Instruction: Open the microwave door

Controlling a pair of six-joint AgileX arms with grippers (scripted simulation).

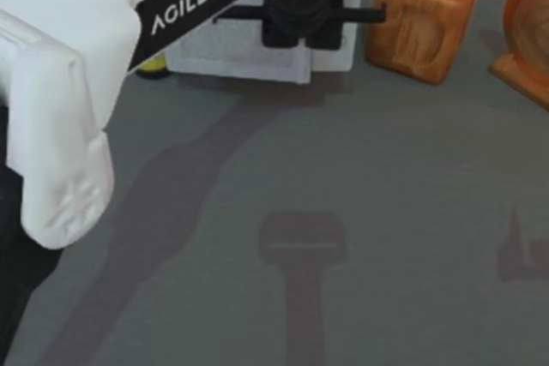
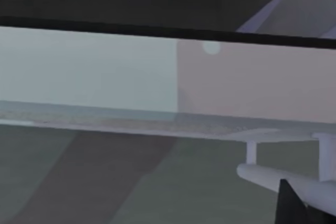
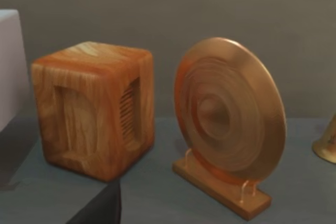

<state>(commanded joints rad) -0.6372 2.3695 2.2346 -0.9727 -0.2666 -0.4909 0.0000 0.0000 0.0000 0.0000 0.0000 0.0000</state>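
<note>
The white microwave [image 1: 330, 56] stands at the table's far edge, near the middle. The microwave door [image 1: 236, 47], with its grey mesh window, faces forward, and its handle edge stands slightly out from the body. My left arm reaches across from the left, and my left gripper [image 1: 298, 33] hangs over the door's right edge. In the left wrist view the door [image 2: 157, 121] is seen edge-on. The white handle [image 2: 262, 174] juts out on two posts, and my left gripper [image 2: 296, 208] is shut on it. My right gripper [image 3: 107, 208] is out of the top view.
An orange wooden block [image 1: 425, 10] stands just right of the microwave, with an orange disc on a stand [image 1: 527, 27] beyond it. A small yellow object [image 1: 153, 64] sits at the microwave's left. The right wrist view faces the block [image 3: 92, 114] and disc [image 3: 228, 111].
</note>
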